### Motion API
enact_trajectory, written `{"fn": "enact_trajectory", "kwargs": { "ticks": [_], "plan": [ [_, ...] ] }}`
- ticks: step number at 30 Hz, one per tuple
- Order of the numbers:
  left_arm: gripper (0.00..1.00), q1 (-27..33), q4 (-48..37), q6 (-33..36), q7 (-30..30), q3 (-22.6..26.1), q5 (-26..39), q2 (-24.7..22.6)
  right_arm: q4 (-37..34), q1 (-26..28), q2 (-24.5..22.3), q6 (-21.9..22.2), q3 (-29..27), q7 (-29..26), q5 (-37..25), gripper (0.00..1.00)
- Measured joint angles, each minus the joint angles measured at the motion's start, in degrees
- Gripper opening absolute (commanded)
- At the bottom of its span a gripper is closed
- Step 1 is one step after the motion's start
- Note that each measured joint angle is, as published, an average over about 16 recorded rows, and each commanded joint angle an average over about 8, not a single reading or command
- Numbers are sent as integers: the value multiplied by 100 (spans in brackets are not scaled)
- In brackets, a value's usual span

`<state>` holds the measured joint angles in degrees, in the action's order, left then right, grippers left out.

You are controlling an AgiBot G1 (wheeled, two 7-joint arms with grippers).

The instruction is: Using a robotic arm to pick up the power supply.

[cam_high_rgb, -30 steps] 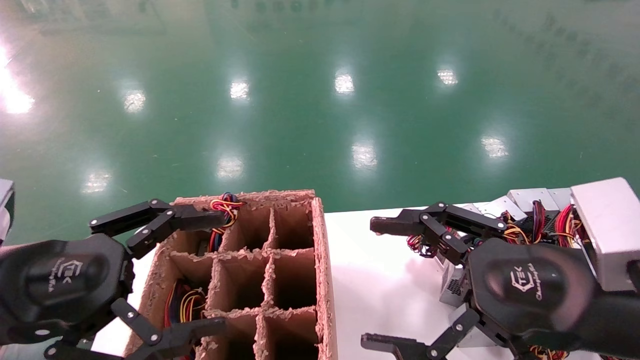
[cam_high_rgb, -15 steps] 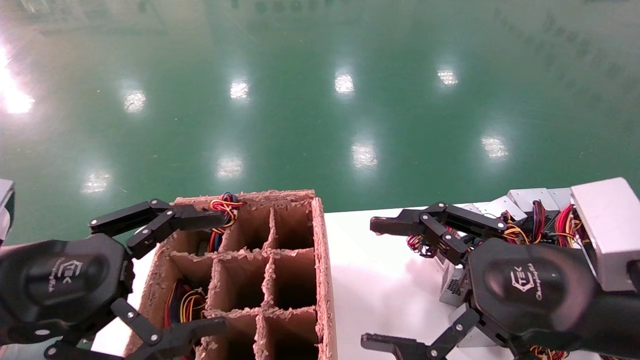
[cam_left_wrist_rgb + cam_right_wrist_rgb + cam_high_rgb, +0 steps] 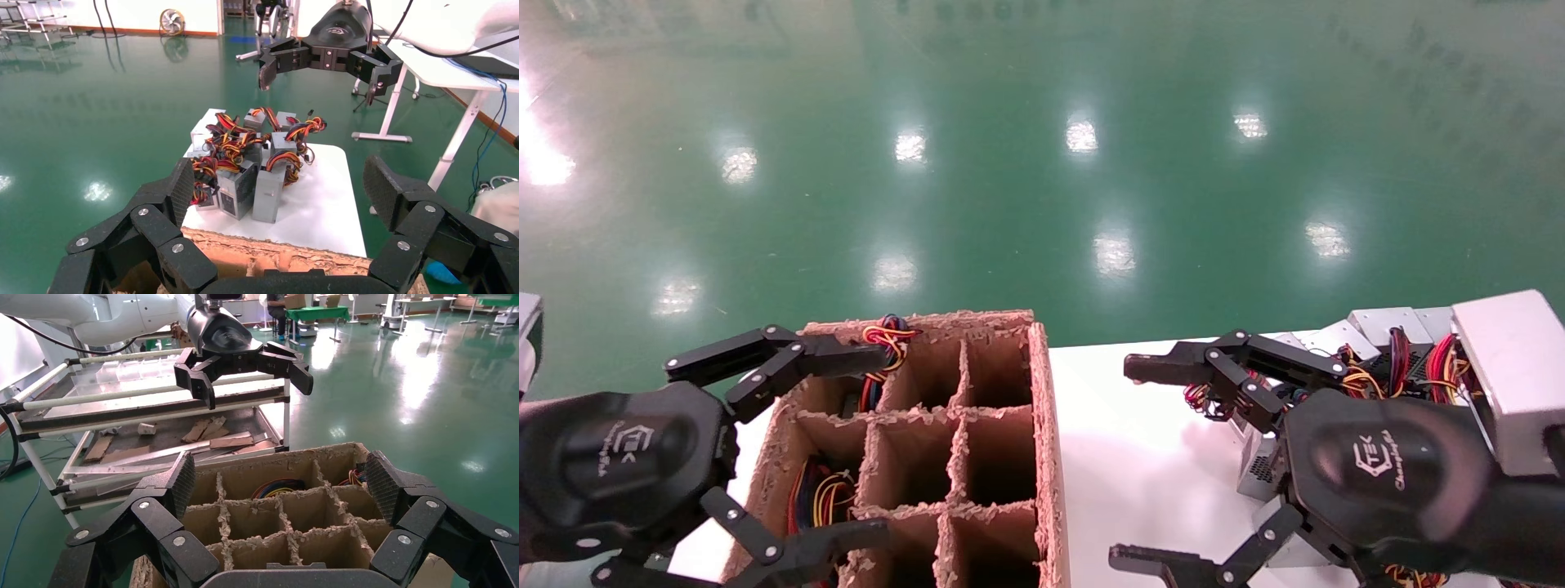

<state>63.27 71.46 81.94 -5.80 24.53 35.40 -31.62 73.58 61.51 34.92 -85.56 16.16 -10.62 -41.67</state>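
Several power supplies (image 3: 1377,343), silver-grey boxes with red, yellow and orange wire bundles, crowd the far right of the white table (image 3: 1140,465). In the left wrist view they stand in a cluster (image 3: 245,177). My right gripper (image 3: 1125,464) hovers open above the table, just left of that cluster, holding nothing. My left gripper (image 3: 878,445) hangs open over the left cells of the cardboard divider box (image 3: 1046,425), also holding nothing. Each wrist view shows its own wide-spread gripper (image 3: 281,190) (image 3: 281,481) and the other arm's gripper farther off.
The divider box (image 3: 275,502) holds wire bundles in two left cells (image 3: 891,335) (image 3: 825,490). Glossy green floor lies beyond the table. A metal rack (image 3: 122,416) with cardboard scraps stands behind the box. Another white table (image 3: 440,67) stands past the power supplies.
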Motion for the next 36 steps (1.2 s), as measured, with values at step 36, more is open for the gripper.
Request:
{"fn": "enact_trajectory", "kwargs": {
  "ticks": [36],
  "plan": [
    [100,0,0,0,0,0,0,0,0,0,0,0,0,0,0,100]
  ]
}}
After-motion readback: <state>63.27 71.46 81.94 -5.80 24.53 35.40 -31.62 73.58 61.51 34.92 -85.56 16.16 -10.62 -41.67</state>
